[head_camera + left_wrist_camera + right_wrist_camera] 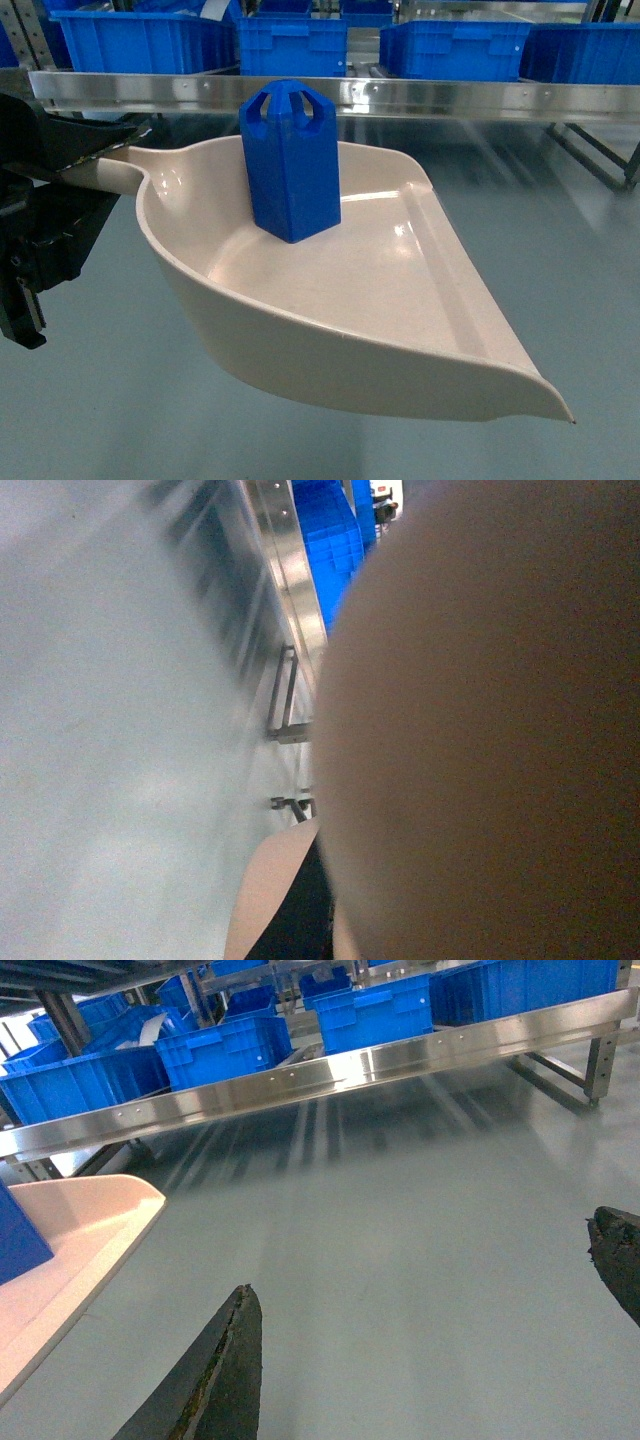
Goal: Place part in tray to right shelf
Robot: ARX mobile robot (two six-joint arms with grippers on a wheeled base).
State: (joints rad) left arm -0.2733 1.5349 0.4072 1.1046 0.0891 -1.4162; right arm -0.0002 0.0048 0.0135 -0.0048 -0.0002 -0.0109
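Beige tray (330,320) fills the foreground, held above the grey floor (560,260) by its handle, which the left gripper (75,150) clamps at the frame's left edge. Upright on the tray's rear half stands the blue part (292,165). Behind runs the shelf (450,97) rail, backed by blue crates (290,45). Right gripper (430,1330) hangs wide open, empty.
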